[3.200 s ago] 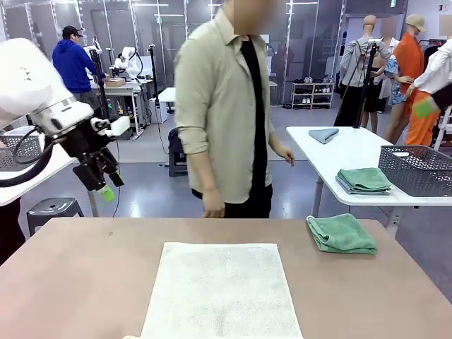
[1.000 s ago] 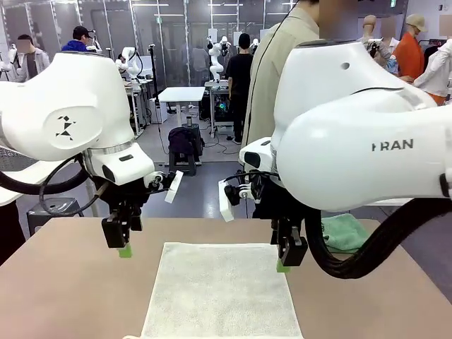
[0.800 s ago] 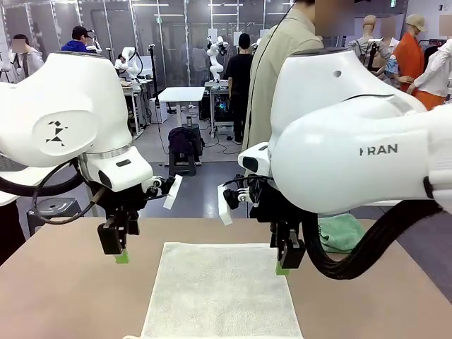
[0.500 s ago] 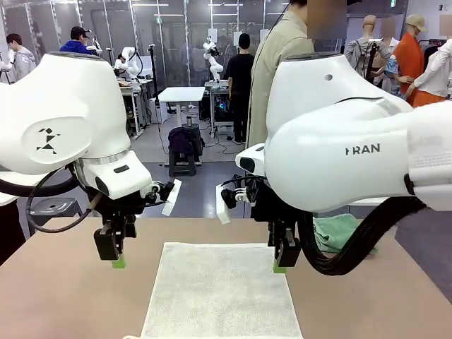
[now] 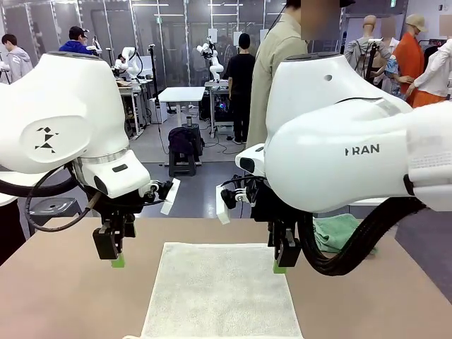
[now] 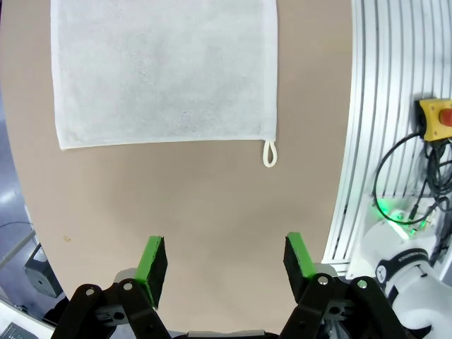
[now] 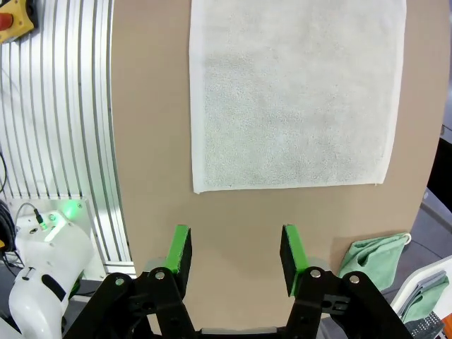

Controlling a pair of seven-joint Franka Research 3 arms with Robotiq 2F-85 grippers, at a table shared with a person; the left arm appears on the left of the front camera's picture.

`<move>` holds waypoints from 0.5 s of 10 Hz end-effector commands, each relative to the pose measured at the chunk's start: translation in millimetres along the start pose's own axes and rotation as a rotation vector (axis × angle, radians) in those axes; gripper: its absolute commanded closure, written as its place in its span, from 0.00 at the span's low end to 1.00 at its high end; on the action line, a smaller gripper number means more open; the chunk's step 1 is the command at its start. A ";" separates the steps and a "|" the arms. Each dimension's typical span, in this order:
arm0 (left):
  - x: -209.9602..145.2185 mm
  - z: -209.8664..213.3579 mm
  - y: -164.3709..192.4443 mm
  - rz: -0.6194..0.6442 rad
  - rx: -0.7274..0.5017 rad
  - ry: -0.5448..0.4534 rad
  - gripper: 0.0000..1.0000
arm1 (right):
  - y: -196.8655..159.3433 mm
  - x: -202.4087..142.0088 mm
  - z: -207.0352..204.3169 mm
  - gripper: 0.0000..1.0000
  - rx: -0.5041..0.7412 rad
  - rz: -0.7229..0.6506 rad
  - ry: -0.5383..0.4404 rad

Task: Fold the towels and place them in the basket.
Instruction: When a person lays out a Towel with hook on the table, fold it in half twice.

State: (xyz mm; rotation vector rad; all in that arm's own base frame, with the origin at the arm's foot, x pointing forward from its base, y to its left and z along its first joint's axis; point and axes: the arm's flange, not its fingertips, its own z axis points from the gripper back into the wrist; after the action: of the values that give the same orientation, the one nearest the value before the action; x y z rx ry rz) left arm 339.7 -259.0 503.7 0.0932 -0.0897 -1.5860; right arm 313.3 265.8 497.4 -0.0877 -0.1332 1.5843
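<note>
Bright, even indoor light falls from overhead. The tabletop (image 5: pixel 56 296) carries only faint, soft shadows. The white right arm (image 5: pixel 353 141), close to the front camera, shines mildly along its top. Both wrist views bow at the edges, curving the tabletop's border; the cream towel (image 6: pixel 162 70) stays sharp, its weave plain.

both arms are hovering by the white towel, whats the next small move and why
Probably shift the left gripper and right gripper inward and down onto the near corners of the cream-white towel. It lies flat and unfolded, and both sets of fingers stand open and empty over bare table just outside its edges.
</note>
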 end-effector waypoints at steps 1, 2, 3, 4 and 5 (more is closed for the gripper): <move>1.2 0.2 -0.9 0.004 0.000 0.000 0.15 | 0.7 -0.9 0.4 0.36 0.002 -0.001 0.001; 1.2 0.2 -0.9 0.004 0.000 0.000 0.15 | 0.7 -0.9 0.4 0.36 0.002 -0.001 0.001; 1.2 0.2 -0.9 0.004 0.000 0.000 0.15 | 0.7 -0.9 0.4 0.36 0.002 -0.001 0.001; 1.2 0.2 -0.9 0.004 0.000 0.000 0.15 | 0.7 -0.9 0.4 0.36 0.002 -0.001 0.001; 0.4 0.1 -0.3 -0.001 0.000 0.000 0.15 | 0.0 0.0 0.0 0.36 0.000 0.000 0.000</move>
State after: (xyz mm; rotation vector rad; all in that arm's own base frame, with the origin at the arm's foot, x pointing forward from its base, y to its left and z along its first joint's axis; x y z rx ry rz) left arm 339.4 -259.3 503.7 0.0928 -0.0899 -1.5872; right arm 313.3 265.8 497.4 -0.0877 -0.1332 1.5844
